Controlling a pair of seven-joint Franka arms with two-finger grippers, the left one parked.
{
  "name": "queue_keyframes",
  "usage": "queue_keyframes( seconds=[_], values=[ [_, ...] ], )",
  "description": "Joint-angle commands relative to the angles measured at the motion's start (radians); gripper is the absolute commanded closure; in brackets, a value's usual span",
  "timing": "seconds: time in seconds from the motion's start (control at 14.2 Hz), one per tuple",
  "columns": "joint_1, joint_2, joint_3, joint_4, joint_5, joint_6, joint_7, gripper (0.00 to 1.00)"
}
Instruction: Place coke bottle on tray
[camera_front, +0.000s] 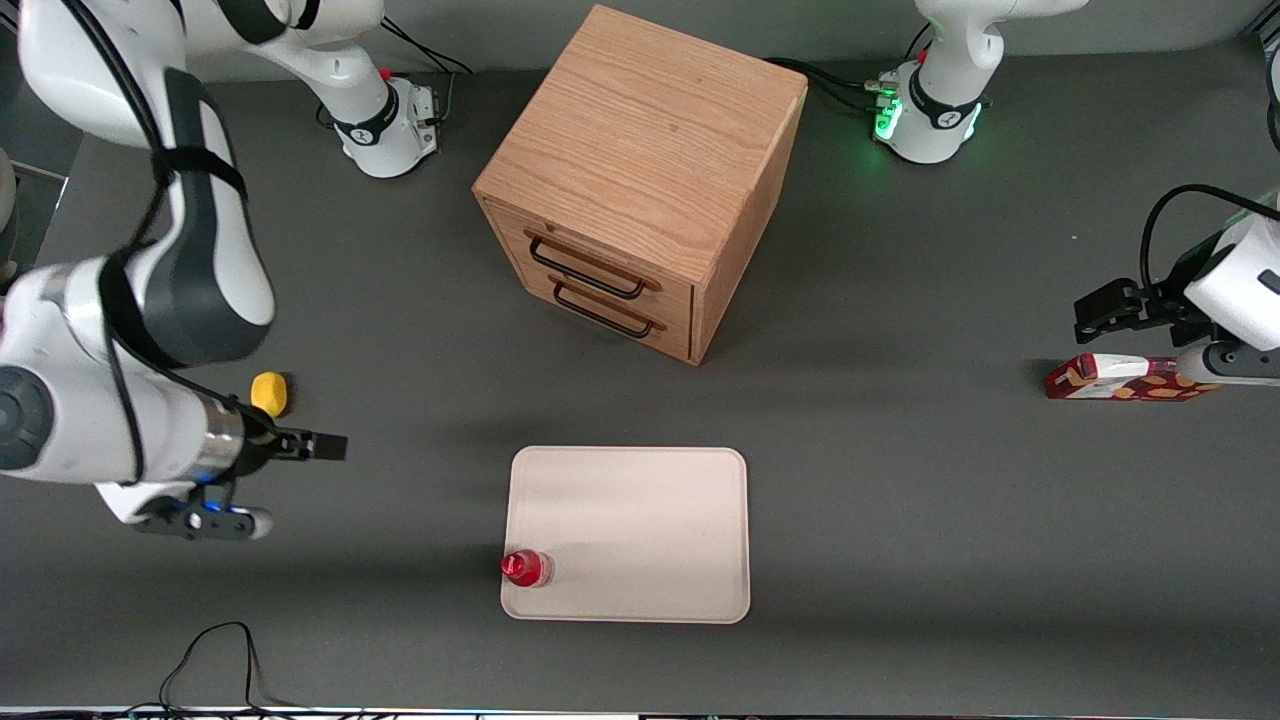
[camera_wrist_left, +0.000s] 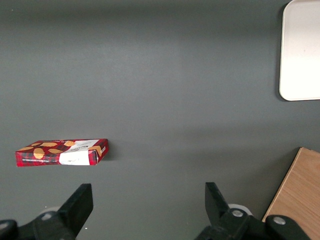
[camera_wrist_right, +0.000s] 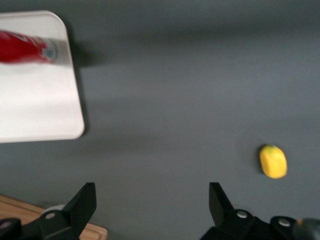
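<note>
The coke bottle (camera_front: 526, 568), small and red with a red cap, stands upright on the pale beige tray (camera_front: 640, 520), in the tray's corner nearest the front camera on the working arm's side. It also shows in the right wrist view (camera_wrist_right: 25, 47) on the tray (camera_wrist_right: 40, 105). My gripper (camera_front: 325, 446) is open and empty. It hangs above the bare table toward the working arm's end, well apart from the tray and bottle, with nothing between its fingers (camera_wrist_right: 82, 202).
A yellow lemon (camera_front: 270, 393) lies on the table near my gripper, also in the right wrist view (camera_wrist_right: 273, 161). A wooden drawer cabinet (camera_front: 640, 180) stands farther from the front camera than the tray. A red-and-white carton (camera_front: 1120, 378) lies toward the parked arm's end.
</note>
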Motion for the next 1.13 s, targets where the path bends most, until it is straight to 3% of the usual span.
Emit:
queue_keyframes(
  seconds=[0.0, 0.14, 0.42, 1.06],
  values=[
    [0.003, -0.316, -0.053, -0.427, 0.014, 0.151, -0.066, 0.00],
    [0.005, -0.431, -0.071, -0.540, 0.014, 0.180, -0.069, 0.00],
    [0.005, -0.508, -0.078, -0.546, 0.013, 0.111, -0.063, 0.00],
    [-0.049, -0.488, -0.052, -0.462, -0.001, 0.094, -0.089, 0.00]
  ],
)
